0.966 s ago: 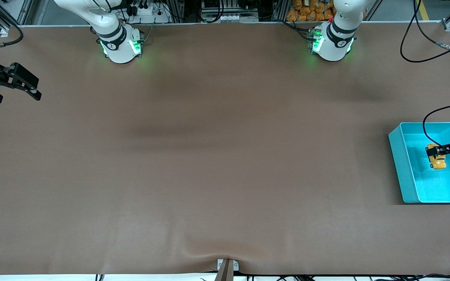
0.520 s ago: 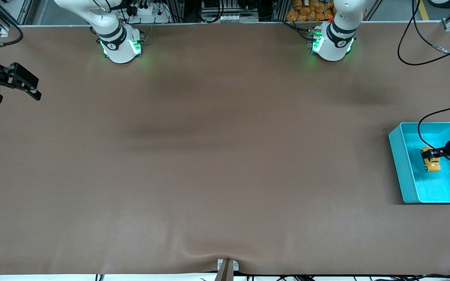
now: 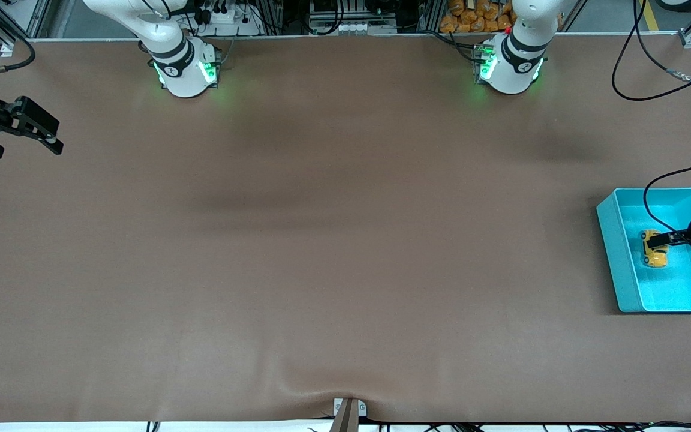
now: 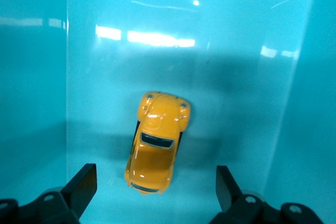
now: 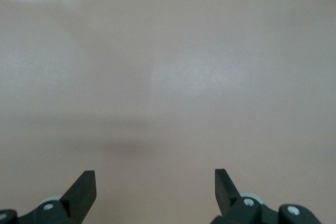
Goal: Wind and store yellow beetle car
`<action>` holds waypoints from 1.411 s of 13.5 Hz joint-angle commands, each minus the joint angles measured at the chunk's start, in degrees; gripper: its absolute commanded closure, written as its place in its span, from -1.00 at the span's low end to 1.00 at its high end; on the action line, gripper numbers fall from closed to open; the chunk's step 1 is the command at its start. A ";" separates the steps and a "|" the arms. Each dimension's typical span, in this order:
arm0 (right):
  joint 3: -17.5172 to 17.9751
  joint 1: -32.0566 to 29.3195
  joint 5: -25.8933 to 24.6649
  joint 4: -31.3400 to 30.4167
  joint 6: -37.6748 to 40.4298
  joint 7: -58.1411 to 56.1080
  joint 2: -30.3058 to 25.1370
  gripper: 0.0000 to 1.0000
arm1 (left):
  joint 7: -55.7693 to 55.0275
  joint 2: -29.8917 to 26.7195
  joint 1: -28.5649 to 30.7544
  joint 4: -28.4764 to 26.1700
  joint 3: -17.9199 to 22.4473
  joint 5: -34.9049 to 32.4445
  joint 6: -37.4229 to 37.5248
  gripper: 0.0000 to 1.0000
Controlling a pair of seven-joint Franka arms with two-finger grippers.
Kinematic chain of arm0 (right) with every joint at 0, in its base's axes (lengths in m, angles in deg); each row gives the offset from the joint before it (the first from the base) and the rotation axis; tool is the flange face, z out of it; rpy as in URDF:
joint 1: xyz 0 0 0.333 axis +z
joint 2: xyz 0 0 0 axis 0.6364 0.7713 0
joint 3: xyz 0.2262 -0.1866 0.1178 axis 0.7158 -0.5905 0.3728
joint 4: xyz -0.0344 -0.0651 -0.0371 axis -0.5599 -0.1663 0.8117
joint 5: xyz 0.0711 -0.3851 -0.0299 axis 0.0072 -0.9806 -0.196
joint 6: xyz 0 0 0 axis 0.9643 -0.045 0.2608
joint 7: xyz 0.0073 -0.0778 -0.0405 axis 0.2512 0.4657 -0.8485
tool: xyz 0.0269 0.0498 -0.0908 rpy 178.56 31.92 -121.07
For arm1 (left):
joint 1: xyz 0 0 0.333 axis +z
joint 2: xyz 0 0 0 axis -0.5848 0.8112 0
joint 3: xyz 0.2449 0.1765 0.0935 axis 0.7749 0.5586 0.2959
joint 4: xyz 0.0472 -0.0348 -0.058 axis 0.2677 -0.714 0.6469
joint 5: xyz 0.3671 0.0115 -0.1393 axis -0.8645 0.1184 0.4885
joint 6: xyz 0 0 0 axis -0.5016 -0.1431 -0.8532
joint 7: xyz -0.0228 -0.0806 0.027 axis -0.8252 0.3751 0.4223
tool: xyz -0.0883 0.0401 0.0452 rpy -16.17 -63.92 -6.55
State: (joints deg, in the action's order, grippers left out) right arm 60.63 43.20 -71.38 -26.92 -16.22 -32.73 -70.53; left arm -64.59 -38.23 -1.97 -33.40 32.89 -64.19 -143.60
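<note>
Looking over the table, we judge the task all but finished: the teal bin sits at the left arm's end, and the yellow beetle car rests on its wheels on the bin floor, directly under the left pincer. That pincer hangs inside the bin with its fingers spread wide on either side of the car, touching nothing and holding nothing. Whether the car was wound we cannot tell. What seems left is only lifting the left arm clear. The right pincer waits over bare table at the right arm's end, equally wide open and empty.
</note>
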 commanded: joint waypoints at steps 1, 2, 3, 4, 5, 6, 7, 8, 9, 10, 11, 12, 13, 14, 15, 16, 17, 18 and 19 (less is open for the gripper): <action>0.20 -0.42 0.89 1.54 0.60 -0.69 0.84 -1.00 | -0.77 -6.77 0.02 -1.15 -3.09 -1.24 6.97 -1.00; 0.20 -0.42 0.89 1.54 0.68 -0.69 0.84 -1.00 | -0.86 -8.61 0.02 -1.15 -3.97 -1.24 9.17 -1.00; 0.20 -0.33 0.89 1.54 0.68 -0.69 0.84 -1.00 | -1.13 -10.46 0.02 -1.32 -4.93 -1.15 10.94 -1.00; 0.20 -0.42 0.89 1.54 0.60 -0.69 0.84 -1.00 | -2.35 -11.96 0.02 -1.67 -5.90 -0.98 12.78 -1.00; 0.20 -0.33 0.97 1.54 0.68 -0.69 0.84 -1.00 | -3.84 -13.71 0.02 -2.55 -7.22 -0.89 14.02 -1.00; 0.20 -0.33 0.89 1.54 0.60 -0.69 0.84 -1.00 | -5.42 -15.99 -0.68 -3.95 -7.66 -0.54 14.46 -1.00; 0.20 -0.42 0.97 1.54 0.60 -0.69 0.84 -1.00 | -7.26 -18.45 -3.21 -5.44 -7.49 -0.36 15.17 -1.00; 0.20 -0.42 0.89 1.54 0.60 -0.69 0.84 -1.00 | -9.98 -20.48 -5.84 -5.98 -7.23 -0.36 16.74 -1.00; 0.20 -0.25 0.89 1.54 0.60 -0.69 0.84 -1.00 | -12.70 -22.15 -8.04 -5.98 -7.23 -0.27 19.36 -1.00; 0.20 -0.24 0.89 1.54 0.60 -0.69 0.84 -1.00 | -14.99 -24.34 -10.68 -5.98 -7.23 0.42 21.65 -1.00; 0.20 -0.33 0.89 1.54 0.60 -0.69 0.84 -1.00 | -16.93 -26.45 -12.70 -5.98 -7.14 2.78 23.68 -1.00; 0.20 -0.25 0.89 1.54 0.60 -0.69 0.84 -1.00 | -18.34 -28.74 -14.73 -5.90 -6.62 4.72 25.53 -1.00; 0.20 -0.24 0.89 1.54 0.60 -0.69 0.84 -1.00 | -19.14 -30.94 -17.79 -5.72 -4.26 6.13 27.20 -1.00; 0.20 -0.16 0.89 1.54 0.60 -0.69 0.84 -1.00 | -19.41 -32.70 -21.56 -5.63 -1.46 7.36 28.95 -1.00; 0.29 0.02 0.80 1.54 0.60 -0.69 0.84 -1.00 | -19.41 -34.19 -24.65 -5.54 1.36 7.89 30.19 -1.00; 0.38 0.19 0.80 1.80 0.60 -0.60 0.84 -1.00 | -19.24 -35.51 -27.20 -5.54 3.38 7.90 31.51 -1.00; 0.46 0.28 0.80 2.24 0.68 -0.60 0.84 -1.00 | -18.89 -36.40 -29.40 -5.37 4.88 7.90 32.65 -1.00; 0.47 0.20 0.80 2.33 0.60 -0.69 0.84 -1.00 | -18.62 -37.02 -31.34 -4.93 6.47 7.90 33.88 -1.00; 0.38 -0.07 0.80 2.33 0.60 -0.78 0.84 -1.00 | -18.18 -37.11 -33.27 -4.06 7.96 7.81 35.02 -1.00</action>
State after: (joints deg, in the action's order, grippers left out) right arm 61.03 43.45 -71.31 -26.49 -16.23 -32.76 -70.51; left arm -83.77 -73.97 -31.67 -37.05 37.70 -57.30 -110.12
